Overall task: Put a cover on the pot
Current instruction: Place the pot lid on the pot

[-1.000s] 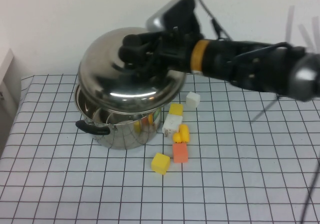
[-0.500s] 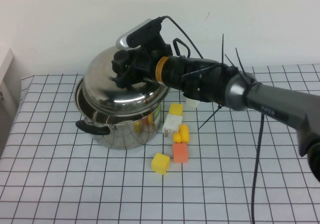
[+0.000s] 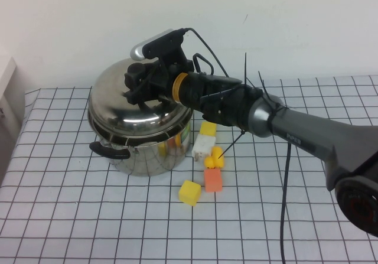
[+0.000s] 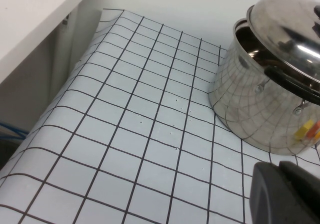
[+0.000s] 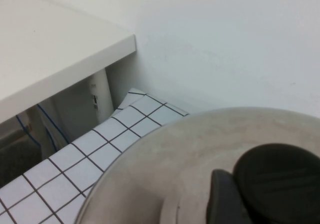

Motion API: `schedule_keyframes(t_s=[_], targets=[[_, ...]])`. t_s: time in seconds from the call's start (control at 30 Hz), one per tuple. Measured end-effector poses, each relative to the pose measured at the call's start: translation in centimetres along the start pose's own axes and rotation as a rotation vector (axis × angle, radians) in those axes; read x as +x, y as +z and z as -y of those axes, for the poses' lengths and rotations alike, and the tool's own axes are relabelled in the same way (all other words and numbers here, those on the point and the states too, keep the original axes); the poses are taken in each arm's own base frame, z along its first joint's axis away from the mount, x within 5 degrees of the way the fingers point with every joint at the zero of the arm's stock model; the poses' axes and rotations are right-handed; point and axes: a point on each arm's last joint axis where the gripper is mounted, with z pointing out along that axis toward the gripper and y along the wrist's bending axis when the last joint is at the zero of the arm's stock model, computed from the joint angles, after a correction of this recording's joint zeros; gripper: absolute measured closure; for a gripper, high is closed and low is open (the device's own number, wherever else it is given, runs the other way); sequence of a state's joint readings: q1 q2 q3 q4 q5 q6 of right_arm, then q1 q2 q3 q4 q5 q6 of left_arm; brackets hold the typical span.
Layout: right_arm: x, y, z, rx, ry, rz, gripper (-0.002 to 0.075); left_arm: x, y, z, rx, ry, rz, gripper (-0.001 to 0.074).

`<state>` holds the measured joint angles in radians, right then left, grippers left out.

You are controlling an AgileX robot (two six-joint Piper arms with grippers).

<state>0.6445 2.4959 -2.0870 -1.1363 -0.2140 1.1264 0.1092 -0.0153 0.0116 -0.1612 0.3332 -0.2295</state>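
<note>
Now the lid (image 3: 139,101) sits lower and flatter over the pot (image 3: 142,149) than it did a second ago, when it hung tilted and well above the rim. It looks nearly seated, though the left wrist view shows a dark gap along one side, where the rim of the pot (image 4: 240,31) is exposed. My judgement: the covering is almost done, and what remains is to settle the lid square and let go.

The right gripper (image 3: 139,87) is at upper centre of the high view, over the dome, its jaws closed on the black knob (image 5: 277,176). The right arm has swung in from the right of the frame to reach this position. The left gripper (image 4: 285,191) shows only as a dark body at the lower right of its own view, well above the worktop (image 3: 77,217) and apart from the pot; whether its jaws are open or closed, I cannot tell.

The pot stands left of centre in the high view, on the gridded worktop, one black loop handle (image 3: 109,150) facing the camera.

Count: one pot, one lid. Just right of the pot lie small blocks: one white-and-yellow block (image 3: 204,146) near the wall of the pot, one yellow piece (image 3: 208,128) behind it, one small yellow lump (image 3: 216,157), one orange cube (image 3: 212,180), one yellow cube (image 3: 189,192). None of them has shifted.
</note>
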Motion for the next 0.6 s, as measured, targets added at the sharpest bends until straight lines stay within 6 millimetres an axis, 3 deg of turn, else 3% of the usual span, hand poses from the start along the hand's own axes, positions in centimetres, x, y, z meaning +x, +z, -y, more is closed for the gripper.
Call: schedule_keyframes(t_s=[0.6], targets=[[1.3, 0.6, -0.6, -0.012, 0.005, -0.022, 0.037, 0.0, 0.0, 0.0, 0.0, 0.0, 0.0, 0.0738]])
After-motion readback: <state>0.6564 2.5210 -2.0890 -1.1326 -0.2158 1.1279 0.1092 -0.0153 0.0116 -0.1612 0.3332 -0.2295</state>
